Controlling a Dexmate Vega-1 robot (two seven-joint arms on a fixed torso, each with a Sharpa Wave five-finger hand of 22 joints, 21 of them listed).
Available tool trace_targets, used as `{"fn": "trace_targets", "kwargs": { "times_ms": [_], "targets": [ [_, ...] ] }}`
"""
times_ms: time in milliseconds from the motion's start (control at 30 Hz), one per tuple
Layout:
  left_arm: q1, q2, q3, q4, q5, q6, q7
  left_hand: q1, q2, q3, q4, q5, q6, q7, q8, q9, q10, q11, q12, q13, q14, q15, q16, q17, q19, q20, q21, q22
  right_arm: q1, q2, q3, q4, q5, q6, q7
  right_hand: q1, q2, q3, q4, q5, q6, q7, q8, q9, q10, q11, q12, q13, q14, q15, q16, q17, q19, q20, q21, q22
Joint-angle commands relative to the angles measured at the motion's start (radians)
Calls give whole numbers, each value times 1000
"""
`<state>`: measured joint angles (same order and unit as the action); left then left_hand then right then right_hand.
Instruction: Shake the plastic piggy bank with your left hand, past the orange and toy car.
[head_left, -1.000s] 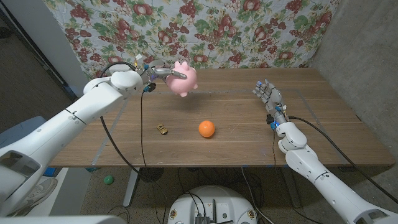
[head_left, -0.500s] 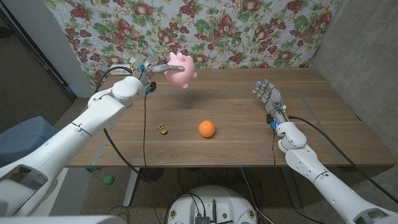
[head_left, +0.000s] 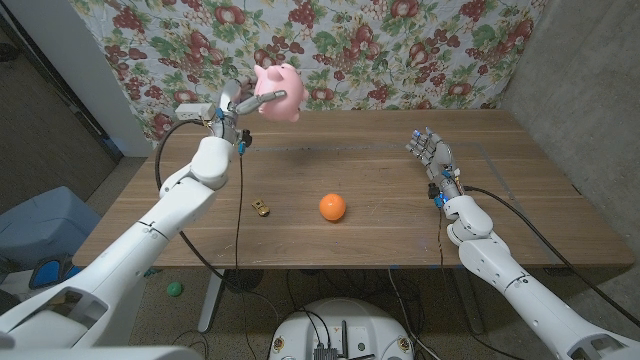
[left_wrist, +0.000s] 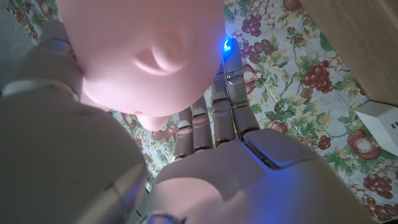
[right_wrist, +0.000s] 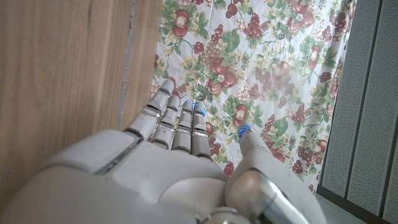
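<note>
My left hand (head_left: 243, 102) holds the pink plastic piggy bank (head_left: 277, 94) high in the air above the table's far left part. In the left wrist view the piggy bank (left_wrist: 149, 56) sits pressed against my hand (left_wrist: 211, 143), its pink body close to the lens. An orange (head_left: 333, 207) lies near the middle of the table, and a small yellow toy car (head_left: 261, 208) lies to its left. My right hand (head_left: 430, 152) stands over the right side of the table, fingers apart and nothing in it; its palm (right_wrist: 180, 162) shows in the right wrist view.
The wooden table (head_left: 520, 200) is backed by a fruit-patterned cloth (head_left: 400, 50). A black cable (head_left: 232, 200) hangs from my left arm across the table. A blue bin (head_left: 45, 225) stands on the floor at the left, and a grey wall (head_left: 590, 90) is at the right.
My left hand has lifted the piggy bank upward and slightly left, from well above the table to higher still. The right hand, orange and toy car have not moved.
</note>
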<state>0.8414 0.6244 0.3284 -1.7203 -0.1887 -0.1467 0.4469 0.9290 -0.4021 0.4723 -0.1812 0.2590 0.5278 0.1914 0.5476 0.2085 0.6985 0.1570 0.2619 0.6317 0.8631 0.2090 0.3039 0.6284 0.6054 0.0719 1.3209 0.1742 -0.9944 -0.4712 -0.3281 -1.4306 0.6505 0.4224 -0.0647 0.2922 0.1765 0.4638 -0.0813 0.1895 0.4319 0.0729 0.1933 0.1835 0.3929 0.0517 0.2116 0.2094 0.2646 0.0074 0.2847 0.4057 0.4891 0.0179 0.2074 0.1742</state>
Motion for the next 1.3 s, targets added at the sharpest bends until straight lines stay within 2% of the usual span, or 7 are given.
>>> {"fn": "trace_targets", "kwargs": {
  "times_ms": [33,267,300,533,767,1067,1300],
  "targets": [
    [28,-69,-22,45,66,-118,66,441,434,171,-2,94,310,-173,4,103,291,-289,4,3,324,-445,2,6,-20,-259,5,4,-5,-1,3,-4,4,4,0,-5,-5,5,-3,3,-3,-4,3,5,3,-1,-3,3,10,-1,-4,5,4,3,-3,3],
    [37,-41,-27,-8,49,-27,16,442,434,171,-2,93,311,-175,3,104,293,-289,4,5,324,-445,0,6,-21,-259,5,4,-16,-6,6,-13,2,9,-2,-5,-5,6,-3,3,-4,-2,3,5,3,1,-3,3,10,-1,-4,5,4,3,-3,3],
    [38,-28,-27,-26,46,8,3,442,434,172,-1,93,311,-175,3,105,294,-288,4,5,325,-445,1,6,-21,-259,5,5,-18,-7,7,-15,2,9,-2,-5,-5,6,-2,3,-3,-3,3,5,2,1,-4,3,10,-2,-5,5,4,3,-3,3],
    [27,34,-17,-69,18,90,-94,441,435,171,-1,92,312,-175,3,107,294,-289,4,7,325,-445,0,7,-20,-258,7,5,-27,-12,10,-24,2,10,-3,-5,-5,6,-3,3,-4,-3,2,5,1,-1,-4,3,11,-1,-4,5,4,2,-3,3],
    [12,79,-10,-116,-11,208,-149,442,434,172,-1,91,313,-176,2,108,295,-290,3,8,326,-445,-1,7,-21,-258,7,5,-30,-12,11,-26,3,14,-1,-4,-5,6,-3,3,-3,-3,3,5,2,2,-4,3,11,-1,-5,6,4,2,-3,3],
    [-77,200,48,-174,-42,409,-334,443,434,172,-2,91,314,-174,0,108,297,-289,0,7,325,-445,-3,7,-21,-257,7,5,-37,-13,12,-35,0,15,-7,-4,-5,7,-3,3,-3,-4,3,5,3,1,-4,3,11,-1,-5,6,4,3,-3,3],
    [-140,251,96,-186,-50,487,-436,443,435,173,-1,91,311,-172,-3,109,295,-286,-2,7,325,-445,-5,5,-21,-256,7,4,-43,-14,14,-41,0,15,-12,-4,-5,7,-3,3,-3,-4,3,5,3,1,-3,3,11,-2,-5,6,4,3,-3,3]
  ]
}}
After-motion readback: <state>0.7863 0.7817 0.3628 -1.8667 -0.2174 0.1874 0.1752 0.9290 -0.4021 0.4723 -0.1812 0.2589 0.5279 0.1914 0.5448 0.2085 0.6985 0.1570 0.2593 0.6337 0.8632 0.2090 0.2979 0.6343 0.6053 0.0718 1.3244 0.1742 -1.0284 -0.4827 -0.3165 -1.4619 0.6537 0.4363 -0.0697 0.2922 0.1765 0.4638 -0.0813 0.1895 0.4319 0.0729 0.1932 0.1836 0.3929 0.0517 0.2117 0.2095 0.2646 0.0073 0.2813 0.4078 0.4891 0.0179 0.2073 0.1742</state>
